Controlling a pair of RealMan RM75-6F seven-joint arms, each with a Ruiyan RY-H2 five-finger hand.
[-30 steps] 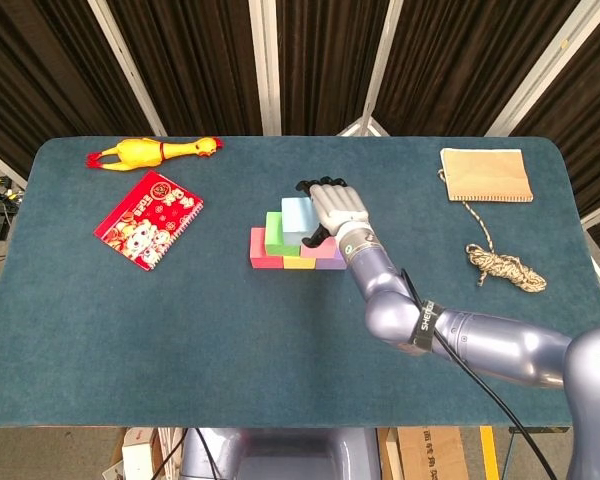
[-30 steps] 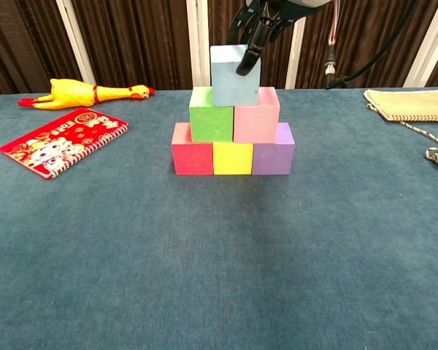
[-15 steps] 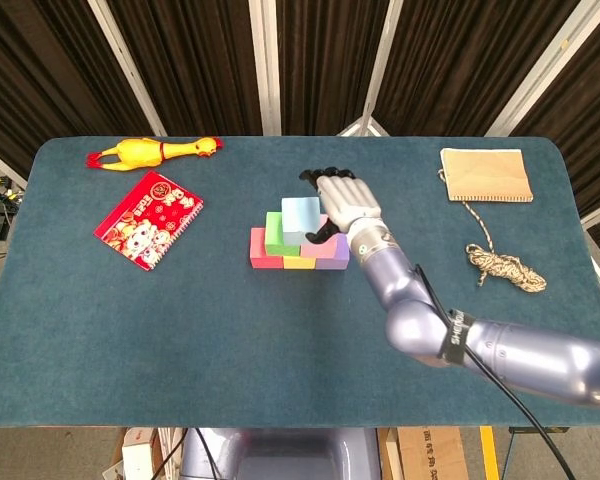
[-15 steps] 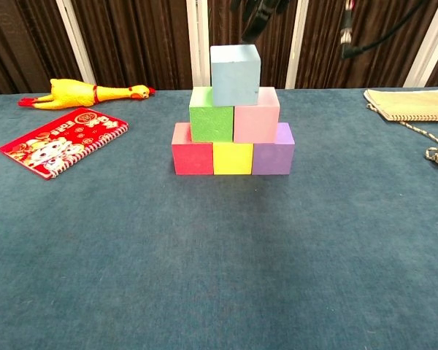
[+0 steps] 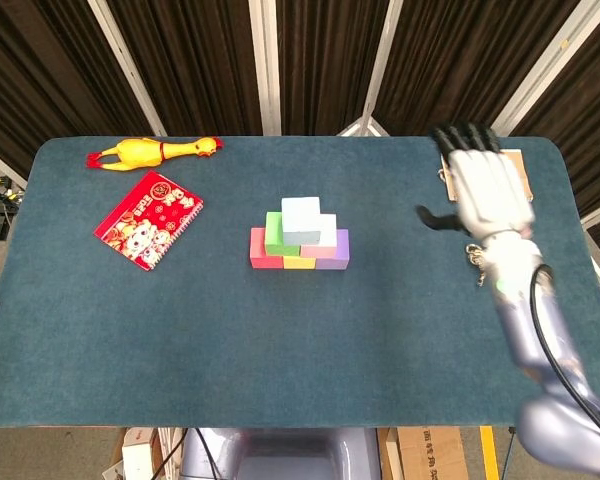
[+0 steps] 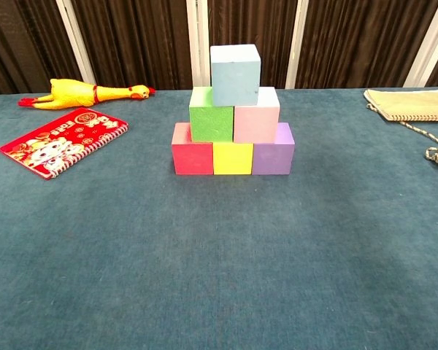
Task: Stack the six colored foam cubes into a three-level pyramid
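A pyramid of foam cubes stands mid-table. Its bottom row is a red cube (image 6: 193, 158), a yellow cube (image 6: 233, 158) and a purple cube (image 6: 273, 157). A green cube (image 6: 211, 123) and a pink cube (image 6: 257, 124) sit on that row, and a light blue cube (image 6: 235, 74) (image 5: 301, 220) tops them. My right hand (image 5: 485, 190) is raised over the table's right side, far from the pyramid, fingers spread and holding nothing. The chest view does not show it. A fingertip of my left hand shows at the left edge of the head view.
A yellow rubber chicken (image 5: 154, 150) and a red spiral notebook (image 5: 148, 218) lie at the back left. A tan spiral notebook (image 6: 412, 104) lies at the back right, and a coiled rope (image 5: 505, 265) sits nearer on the right.
My right hand has let go of the light blue cube and swung up and away to the right. The cube stays on top of the pyramid.
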